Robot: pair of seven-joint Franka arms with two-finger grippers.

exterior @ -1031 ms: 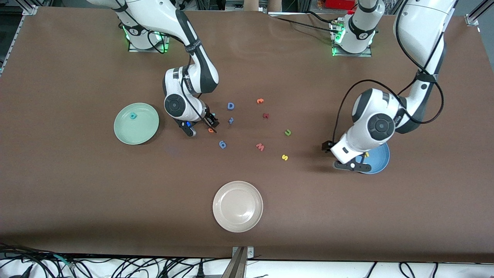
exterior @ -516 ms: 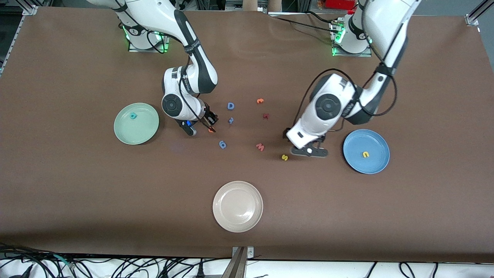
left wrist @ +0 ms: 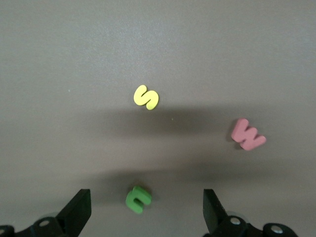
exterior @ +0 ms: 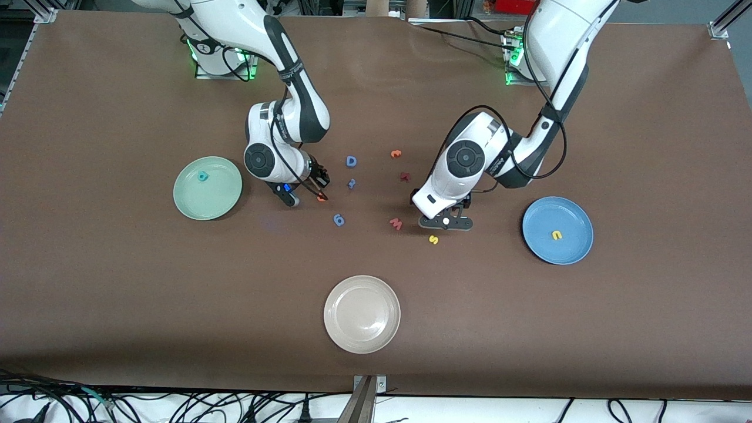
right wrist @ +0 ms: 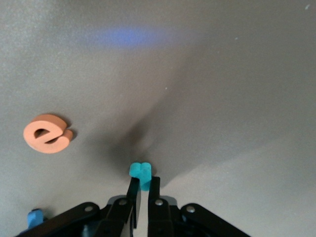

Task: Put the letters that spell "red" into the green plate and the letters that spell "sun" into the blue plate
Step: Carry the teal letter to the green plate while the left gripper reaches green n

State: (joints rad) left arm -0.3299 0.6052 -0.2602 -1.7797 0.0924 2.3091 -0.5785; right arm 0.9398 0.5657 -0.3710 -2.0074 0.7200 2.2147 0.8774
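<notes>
After dropping the u (exterior: 556,235) in the blue plate (exterior: 578,249), swings the left end effector (exterior: 445,224), released, over the green n (left wrist: 138,199). Clenches the right end effector (exterior: 320,191) just beside the orange e (right wrist: 47,133), seemingly on nothing; likely needs a retry before the green plate (exterior: 194,207).

No legible writing on anything.

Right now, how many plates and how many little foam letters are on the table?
Plates: 3 (green plate, blue plate, off-white plate)
Foam letters: 11
Total: 14
</notes>
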